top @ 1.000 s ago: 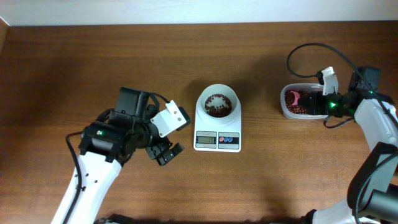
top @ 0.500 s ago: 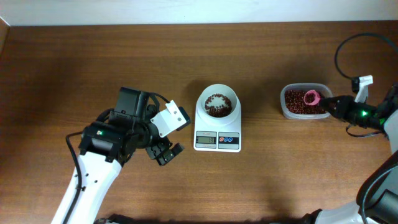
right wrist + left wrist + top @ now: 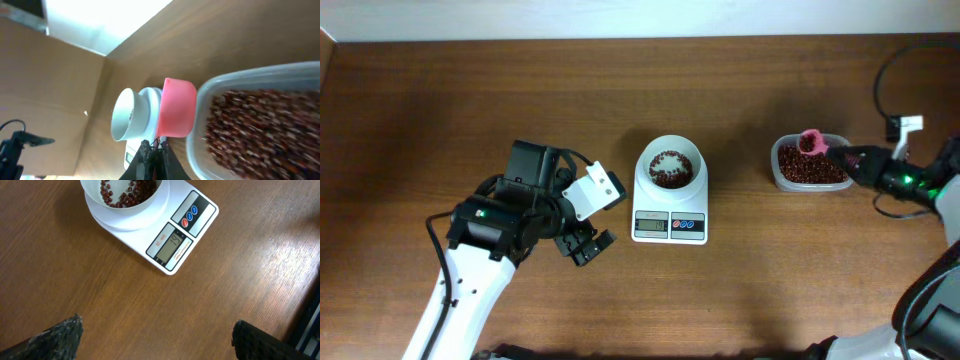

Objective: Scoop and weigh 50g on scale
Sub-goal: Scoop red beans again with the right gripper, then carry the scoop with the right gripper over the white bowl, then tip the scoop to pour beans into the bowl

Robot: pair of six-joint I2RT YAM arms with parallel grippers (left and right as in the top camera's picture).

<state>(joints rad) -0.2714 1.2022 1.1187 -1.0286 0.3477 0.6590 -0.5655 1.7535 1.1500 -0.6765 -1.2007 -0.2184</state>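
Observation:
The white scale (image 3: 670, 218) sits mid-table with its round bowl (image 3: 669, 165) holding some dark red beans. From the left wrist view, the scale (image 3: 197, 217) and bowl (image 3: 125, 200) lie ahead. My left gripper (image 3: 586, 245) hovers open over bare wood left of the scale, fingertips (image 3: 60, 336) far apart. My right gripper (image 3: 852, 158) is shut on the handle of a pink scoop (image 3: 811, 142), which hangs over the far rim of the clear tub (image 3: 778, 170) of beans. In the right wrist view the scoop (image 3: 175, 107) shows beside the tub (image 3: 200, 100); its contents are hidden.
The tub stands at the right, a hand's width from the scale. A black cable (image 3: 882, 75) loops above the right arm. The table's far edge meets a white wall (image 3: 620, 18).
The right arm has pulled back to the right, and the pink scoop has moved from the tub's left side to above its far rim. The left arm has not moved.

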